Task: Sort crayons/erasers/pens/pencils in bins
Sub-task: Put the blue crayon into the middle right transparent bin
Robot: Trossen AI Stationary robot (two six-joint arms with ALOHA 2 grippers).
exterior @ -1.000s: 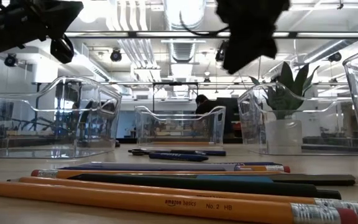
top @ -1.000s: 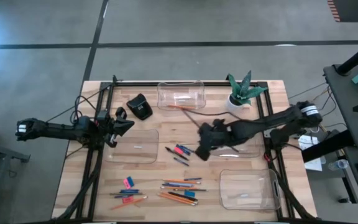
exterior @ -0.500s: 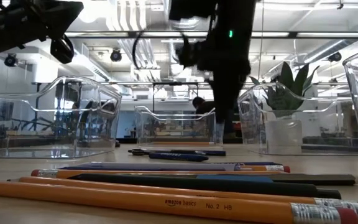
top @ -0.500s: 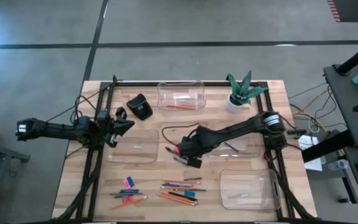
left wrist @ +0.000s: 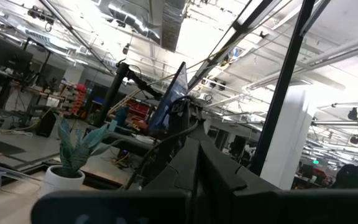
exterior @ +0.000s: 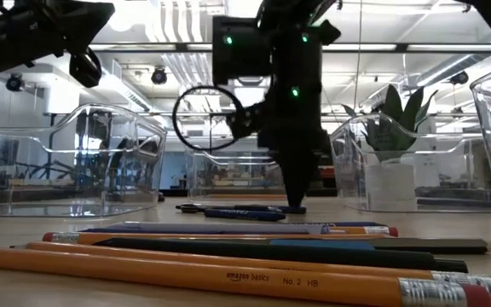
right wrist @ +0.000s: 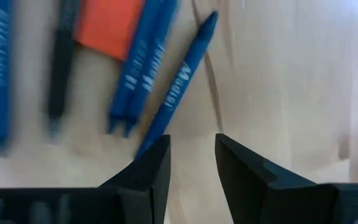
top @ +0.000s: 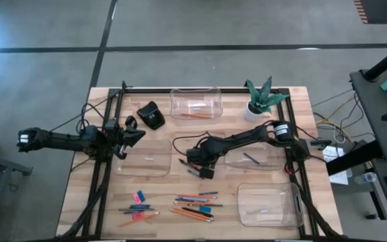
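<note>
Right gripper [right wrist: 191, 163] low over table [top: 294, 114] centre, jaws parted narrowly, empty, just above blue crayons [right wrist: 176, 84] lying beside pink eraser [right wrist: 110, 25] and dark pen [right wrist: 61, 59]. More pencils [top: 190, 214], pens and erasers loose along near edge. Four bins [top: 195, 103] around; orange pencil inside far one. Left gripper [top: 134, 134] idle at left, jaws closed, empty.
</note>
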